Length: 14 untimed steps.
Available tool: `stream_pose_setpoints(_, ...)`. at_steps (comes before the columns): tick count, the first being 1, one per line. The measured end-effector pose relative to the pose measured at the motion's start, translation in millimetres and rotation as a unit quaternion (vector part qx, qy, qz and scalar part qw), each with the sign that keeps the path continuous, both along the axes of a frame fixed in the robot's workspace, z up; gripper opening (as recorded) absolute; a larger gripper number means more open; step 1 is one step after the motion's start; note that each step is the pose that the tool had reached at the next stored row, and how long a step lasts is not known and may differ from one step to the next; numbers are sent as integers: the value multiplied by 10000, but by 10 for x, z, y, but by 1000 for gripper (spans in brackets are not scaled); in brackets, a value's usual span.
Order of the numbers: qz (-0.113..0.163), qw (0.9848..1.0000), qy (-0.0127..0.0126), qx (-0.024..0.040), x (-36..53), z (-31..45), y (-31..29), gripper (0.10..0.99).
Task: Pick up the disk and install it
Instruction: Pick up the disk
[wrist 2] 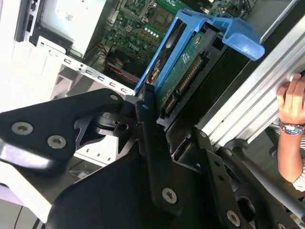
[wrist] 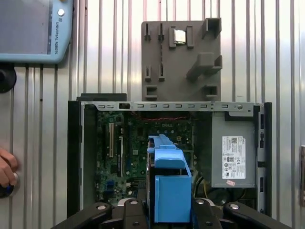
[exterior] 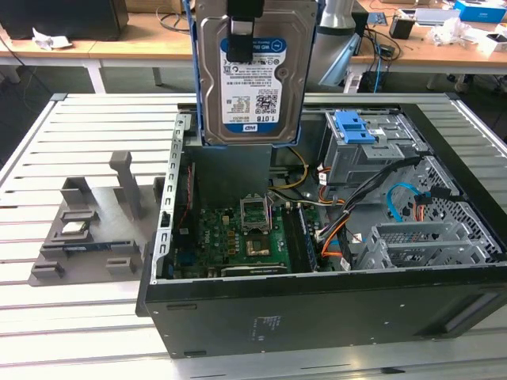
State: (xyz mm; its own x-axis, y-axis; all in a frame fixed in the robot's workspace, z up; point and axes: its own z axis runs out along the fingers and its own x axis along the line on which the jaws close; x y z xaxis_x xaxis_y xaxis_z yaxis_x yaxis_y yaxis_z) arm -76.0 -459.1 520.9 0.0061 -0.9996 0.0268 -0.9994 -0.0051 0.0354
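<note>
The disk (exterior: 252, 83), a silver hard drive with a white-and-blue label in a bright blue frame, hangs upright high above the open computer case (exterior: 317, 305). My gripper (exterior: 242, 38) is shut on its upper part, with one black finger across the label side. In the second wrist view the disk (wrist 2: 183, 71) shows edge-on with its green board and connector, clamped in my gripper (wrist 2: 169, 119). From the first wrist view, the blue frame (wrist: 169, 191) sits in my gripper (wrist: 164, 212), over the motherboard (wrist: 143, 143).
Inside the case are a drive bay with a blue caddy (exterior: 356, 127), loose cables (exterior: 396, 202) and a grey power supply (wrist: 233, 152). A grey fixture (exterior: 87, 229) holding a small chip lies beside the case. A person's hand (wrist 2: 290, 100) rests on the slatted table. A pendant (wrist: 33, 28) lies nearby.
</note>
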Motion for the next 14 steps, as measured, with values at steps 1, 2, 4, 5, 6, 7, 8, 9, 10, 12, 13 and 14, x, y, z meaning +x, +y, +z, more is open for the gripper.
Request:
stream_pose_setpoints(1, 0, 10000, 0, -1, 2, -1, -10, 365)
stream_pose_setpoints(2, 0, 10000, 0, -4, 6, -3, -25, 365)
stream_pose_setpoints(4, 0, 10000, 0, -6, 10, -6, -49, 365)
stream_pose_setpoints(5, 0, 10000, 0, -9, 14, -8, -73, 365)
stream_pose_setpoints(6, 0, 10000, 0, -11, 17, -10, -102, 365)
stream_pose_setpoints(7, 0, 10000, 0, -11, 20, -13, -130, 365)
stream_pose_setpoints(8, 0, 10000, 0, -12, 23, -16, -167, 365)
stream_pose_setpoints(9, 0, 10000, 0, -12, 25, -18, -193, 365)
stream_pose_setpoints(10, 0, 10000, 0, -13, 25, -19, -213, 365)
stream_pose_setpoints(12, 0, 10000, 0, -14, 27, -22, -257, 365)
stream_pose_setpoints(13, 0, 10000, 0, -15, 28, -24, -286, 365)
stream_pose_setpoints(14, 0, 10000, 0, -16, 29, -25, -306, 365)
